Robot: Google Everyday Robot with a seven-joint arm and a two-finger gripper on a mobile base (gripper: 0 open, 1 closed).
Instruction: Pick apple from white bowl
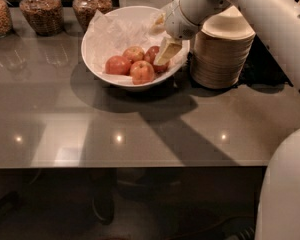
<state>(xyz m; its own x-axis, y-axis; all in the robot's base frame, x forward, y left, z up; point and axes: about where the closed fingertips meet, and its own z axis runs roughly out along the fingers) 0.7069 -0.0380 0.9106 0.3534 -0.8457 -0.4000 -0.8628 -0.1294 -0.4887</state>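
The white bowl (pixel 97 59), wide and lined with crinkled white paper, stands at the back middle of the grey table. Several apples lie in it. The deep-red apple (pixel 151 55) is at the right of the group, partly hidden by my gripper. Smaller apples with yellowish patches lie at the left (pixel 117 65), front (pixel 142 72) and back (pixel 134 53). My gripper (pixel 166 50) reaches down from the upper right into the bowl's right side, with its cream tip right against the deep-red apple.
A tall stack of cream disposable bowls (pixel 222 54) stands just right of the white bowl, under my arm. Glass jars (pixel 40 11) of dry goods line the back left. The table's front edge (pixel 125 165) runs across below.
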